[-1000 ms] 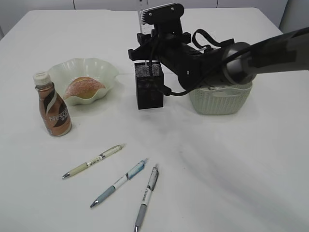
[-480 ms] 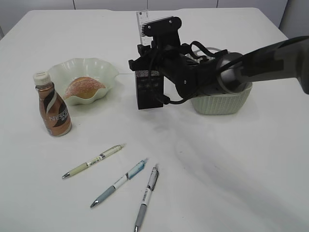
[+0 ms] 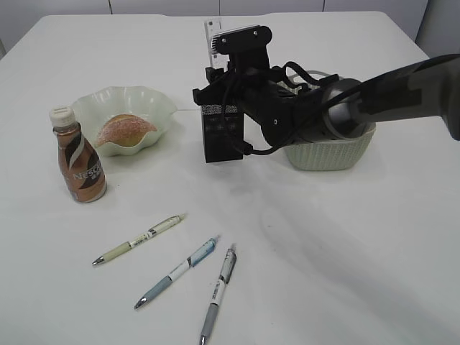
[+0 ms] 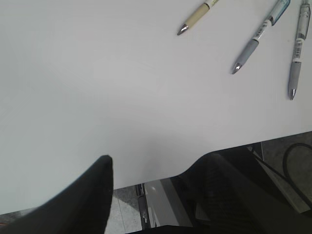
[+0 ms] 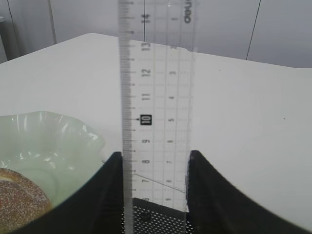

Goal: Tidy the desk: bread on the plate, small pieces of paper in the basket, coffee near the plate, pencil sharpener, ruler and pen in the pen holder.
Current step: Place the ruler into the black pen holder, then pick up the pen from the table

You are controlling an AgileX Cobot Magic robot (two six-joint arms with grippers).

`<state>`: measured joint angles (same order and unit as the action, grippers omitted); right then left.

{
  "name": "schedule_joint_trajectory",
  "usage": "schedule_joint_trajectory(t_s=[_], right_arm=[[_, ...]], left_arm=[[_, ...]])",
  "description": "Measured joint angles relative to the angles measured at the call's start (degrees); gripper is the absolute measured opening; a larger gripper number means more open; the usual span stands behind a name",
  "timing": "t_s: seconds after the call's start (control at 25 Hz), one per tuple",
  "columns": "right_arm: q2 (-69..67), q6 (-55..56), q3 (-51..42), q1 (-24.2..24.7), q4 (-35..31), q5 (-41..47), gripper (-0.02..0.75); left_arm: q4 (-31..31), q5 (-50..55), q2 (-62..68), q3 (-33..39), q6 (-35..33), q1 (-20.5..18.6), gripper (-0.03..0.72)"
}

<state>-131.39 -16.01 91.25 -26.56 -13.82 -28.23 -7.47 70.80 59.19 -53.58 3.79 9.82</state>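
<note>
Finds the coffee (image 3: 77, 162) far left, at 9 o'clock on the matte white desk (image 3: 345, 251): brown plastic bottle, cream ribbed cap, swirled glossy label, upright. Places the plate (image 3: 154, 100) just beside it at its 1 o'clock, translucent pale green with a wavy scalloped rim. Holds the bread (image 3: 123, 131) inside, an oval golden loaf with a grainy sugared top.

Counts three slim pens loose toward 7 o'clock, all slanted alike: cream pen (image 3: 140, 239), blue pen (image 3: 177, 272), grey pen (image 3: 218, 293), near one another but apart.

Meets the holder (image 3: 221, 140) near 12 o'clock, a black square box of dotted mesh metal. Shows the ruler (image 5: 156, 97) standing upright, a clear flat plastic strip with black markings, its lower end down inside the mesh rim. Sets the right gripper (image 5: 155, 158) around it, one smooth black finger at each long edge; cannot tell whether pinching or merely flanking.

Tucks the basket (image 3: 330, 154) at the holder's 3 o'clock, sage-green, rectangular, perforated weave, partly hidden behind the right arm.

Shows the left gripper (image 4: 156, 168) over the desk's near edge, fingers spread apart, with nothing between.
</note>
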Motion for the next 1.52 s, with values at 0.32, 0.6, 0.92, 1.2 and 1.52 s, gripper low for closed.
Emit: schedule_joint_trajectory(t_s=[0.32,0.6,0.92,1.2,1.52], right_arm=[[0.0,0.0,0.0,0.0,-0.2,1.0,0.389],[3.5,0.0,0.0,0.0,-1.0,5.5,0.392],[15.5,0.1,0.0,0.0,-2.1,24.4,0.388],[25.2,0.1,0.0,0.0,-2.1,44.2,0.386],[33.6,1.6,0.0,0.0,-1.9,68.4,0.386]], left_arm=[[0.0,0.0,0.0,0.0,0.0,0.0,0.449],[0.0,0.0,0.0,0.0,0.0,0.0,0.449],[0.0,0.1,0.0,-0.2,-2.3,0.0,0.449],[-2.1,0.1,3.6,-6.2,-5.6,0.0,0.449],[-3.2,0.1,12.8,-12.5,-10.9,6.4,0.449]])
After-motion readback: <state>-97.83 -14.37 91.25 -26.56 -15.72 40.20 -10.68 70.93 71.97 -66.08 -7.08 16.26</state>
